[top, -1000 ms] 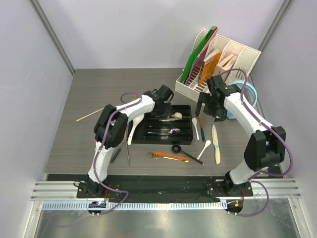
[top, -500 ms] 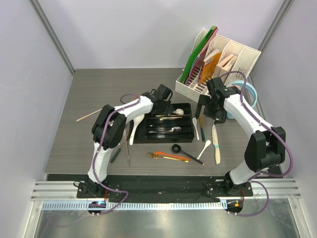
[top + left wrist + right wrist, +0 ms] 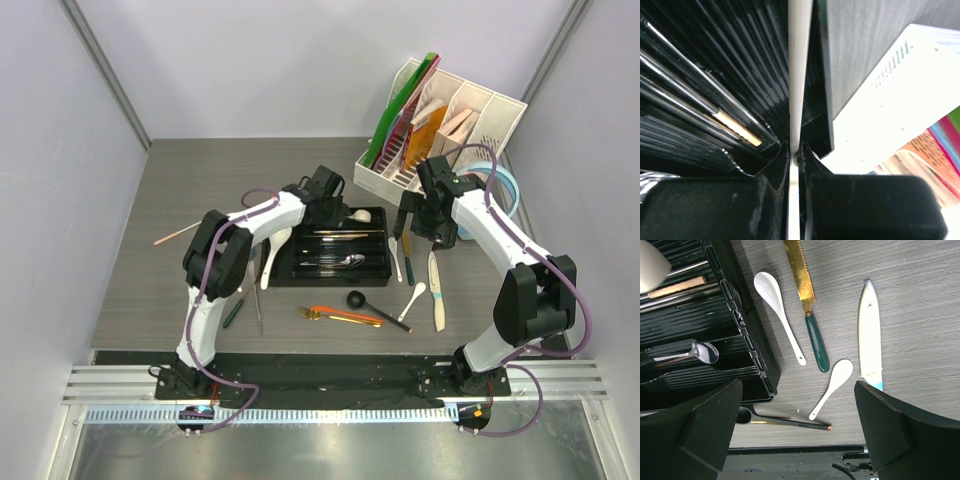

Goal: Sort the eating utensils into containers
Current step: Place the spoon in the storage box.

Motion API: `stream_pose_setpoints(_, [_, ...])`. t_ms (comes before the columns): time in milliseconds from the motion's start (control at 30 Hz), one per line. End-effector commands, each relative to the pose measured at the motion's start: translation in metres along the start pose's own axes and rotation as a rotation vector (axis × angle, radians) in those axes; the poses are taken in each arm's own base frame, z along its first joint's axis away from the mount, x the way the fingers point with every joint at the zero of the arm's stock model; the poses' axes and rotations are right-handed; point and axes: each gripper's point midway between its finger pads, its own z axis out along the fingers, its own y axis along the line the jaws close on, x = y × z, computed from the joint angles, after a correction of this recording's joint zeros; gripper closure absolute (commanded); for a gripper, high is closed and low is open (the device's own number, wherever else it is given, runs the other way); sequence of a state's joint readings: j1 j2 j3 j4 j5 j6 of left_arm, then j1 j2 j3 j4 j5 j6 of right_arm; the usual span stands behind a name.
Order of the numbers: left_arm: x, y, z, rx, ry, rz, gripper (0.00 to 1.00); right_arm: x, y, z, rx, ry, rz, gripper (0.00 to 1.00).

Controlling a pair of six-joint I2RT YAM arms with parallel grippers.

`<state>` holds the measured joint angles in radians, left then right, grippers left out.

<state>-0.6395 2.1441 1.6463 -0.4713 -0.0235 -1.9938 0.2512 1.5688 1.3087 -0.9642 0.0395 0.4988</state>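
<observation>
My left gripper [image 3: 338, 206] is shut on the handle of a white ceramic soup spoon [image 3: 360, 214] over the far edge of the black cutlery tray [image 3: 378, 268]. In the left wrist view the white handle [image 3: 800, 75] runs straight out between the closed fingers [image 3: 812, 165]. The tray holds steel utensils [image 3: 335, 263] and a wooden chopstick [image 3: 737, 131]. My right gripper [image 3: 420, 226] is open and empty above the loose utensils right of the tray. Below it lie two white spoons [image 3: 777, 300] [image 3: 832, 385], a gold knife with a green handle [image 3: 807, 305], a white knife [image 3: 870, 335] and a black spoon [image 3: 785, 422].
Orange chopsticks [image 3: 345, 314] and a gold fork [image 3: 318, 315] lie in front of the tray. A white spoon [image 3: 270, 255], a steel knife [image 3: 257, 300] and a wooden chopstick [image 3: 180, 234] lie to its left. The white file organiser [image 3: 440, 130] and light-blue headphones [image 3: 505, 190] stand at the back right.
My left gripper has carried the white spoon a little toward the tray's far edge. The tray has shifted slightly. The right arm has barely moved.
</observation>
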Motion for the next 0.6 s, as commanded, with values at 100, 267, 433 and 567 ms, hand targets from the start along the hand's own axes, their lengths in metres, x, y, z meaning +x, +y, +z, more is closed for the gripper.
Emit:
stream_pose_setpoints(100, [-0.014,-0.041,-0.005,0.131,-0.004,-0.067,1.0,-0.01,0.004,-0.001,-0.013,-0.025,-0.013,0.0])
stream_pose_setpoints(267, [-0.018,-0.035,0.007,0.092,0.02,-0.066,1.0,-0.015,0.009,0.001,-0.02,-0.021,-0.013,0.01])
stream_pose_setpoints(433, [-0.008,-0.032,0.011,0.065,0.069,-0.049,1.0,-0.016,0.011,0.005,-0.02,-0.01,-0.012,0.0])
stream_pose_setpoints(567, [-0.008,-0.031,0.011,0.062,0.065,-0.036,1.0,-0.016,0.011,0.006,-0.017,-0.006,-0.011,0.0])
